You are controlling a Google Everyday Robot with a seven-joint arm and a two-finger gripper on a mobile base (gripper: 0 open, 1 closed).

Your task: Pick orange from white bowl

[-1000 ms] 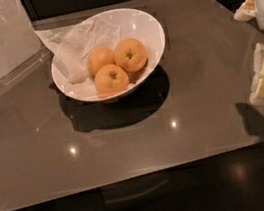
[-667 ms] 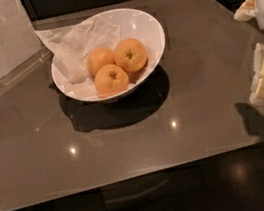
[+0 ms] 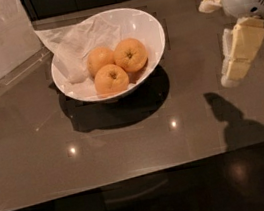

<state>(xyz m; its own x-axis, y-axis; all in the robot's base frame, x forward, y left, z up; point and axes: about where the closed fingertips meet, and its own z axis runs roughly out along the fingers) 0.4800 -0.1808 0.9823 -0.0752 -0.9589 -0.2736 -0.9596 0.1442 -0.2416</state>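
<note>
The white bowl [image 3: 151, 25] stands on the dark table, left of centre, with crumpled white paper [image 3: 81, 45] in its left half. Three oranges lie in it. The orange [image 3: 130, 54], the deepest-coloured, is on the right side; a similar one [image 3: 111, 79] lies in front and a paler one [image 3: 100, 60] at the back left. My gripper [image 3: 233, 73] hangs at the right, pointing down above the table, well to the right of the bowl and holding nothing.
A clear plastic sign stand [image 3: 0, 36] stands at the back left beside the bowl. The glossy grey table [image 3: 128, 143] ends in a front edge low in the view. The gripper's shadow [image 3: 231, 120] falls on the table at the right.
My gripper has moved left and slightly up, closer to the bowl. The bowl and oranges have not moved.
</note>
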